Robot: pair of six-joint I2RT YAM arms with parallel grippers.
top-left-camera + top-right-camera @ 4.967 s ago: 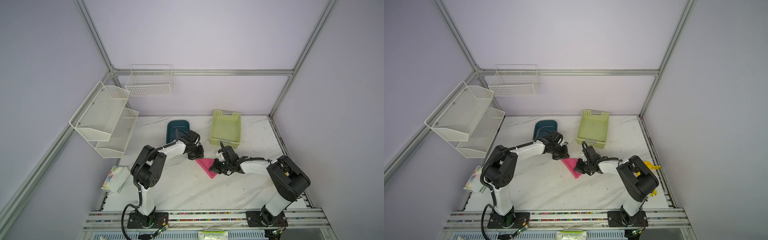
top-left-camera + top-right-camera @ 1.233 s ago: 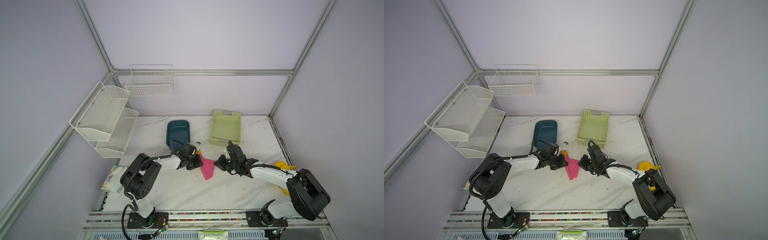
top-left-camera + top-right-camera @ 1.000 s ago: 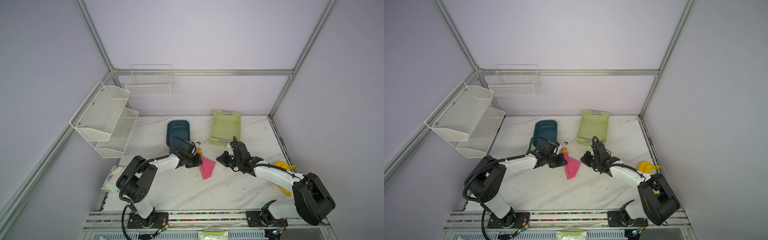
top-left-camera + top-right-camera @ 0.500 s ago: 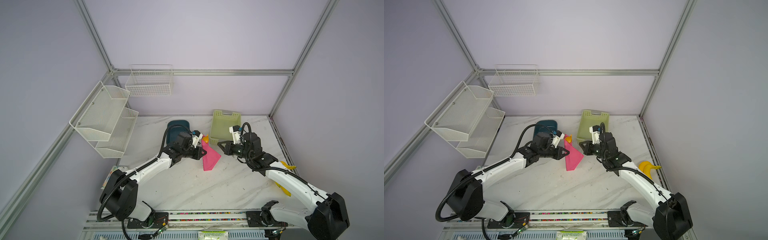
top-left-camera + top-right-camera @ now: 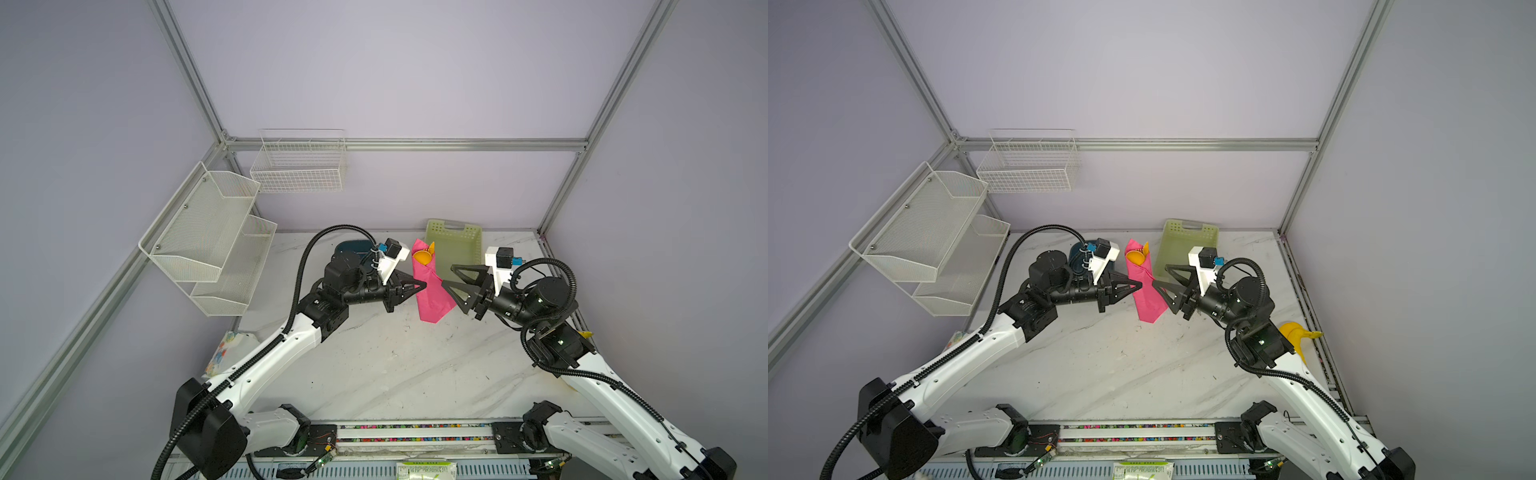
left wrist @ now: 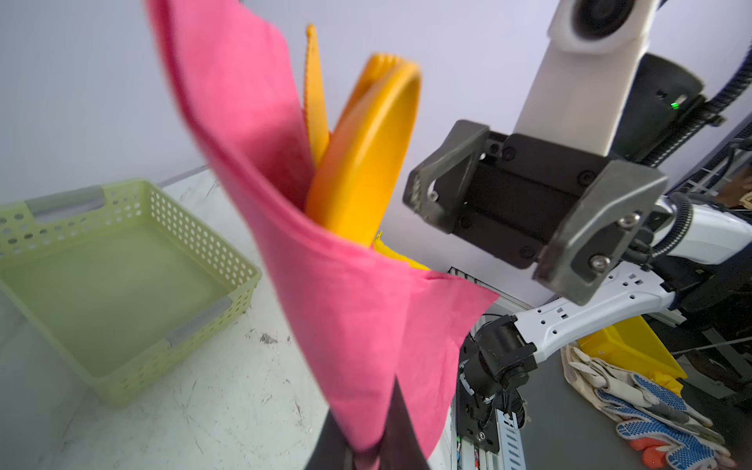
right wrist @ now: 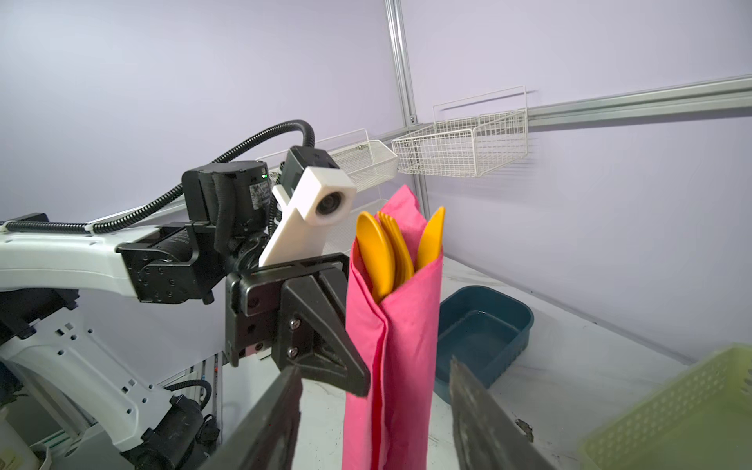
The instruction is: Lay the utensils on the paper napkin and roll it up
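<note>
This looks like a robot lab, not a home. The walls (image 5: pixel 395 75) are bare and pale purple, and shiny metal bars (image 5: pixel 407 144) hold them like a booth. A left robot arm (image 5: pixel 266 365) and a right robot arm (image 5: pixel 615 395) are fixed to a metal rail (image 5: pixel 415 434) at the front of a white stone-look table (image 5: pixel 395 374). The left arm carries a small white camera (image 7: pixel 329 199). A white wire basket (image 5: pixel 299 166) hangs on the wall. Work gloves (image 6: pixel 651 403) lie past the table.

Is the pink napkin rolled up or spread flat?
Rolled up. The paper napkin is a narrow upright tube with the utensils poking out its top, pinched by the left tool.
</note>
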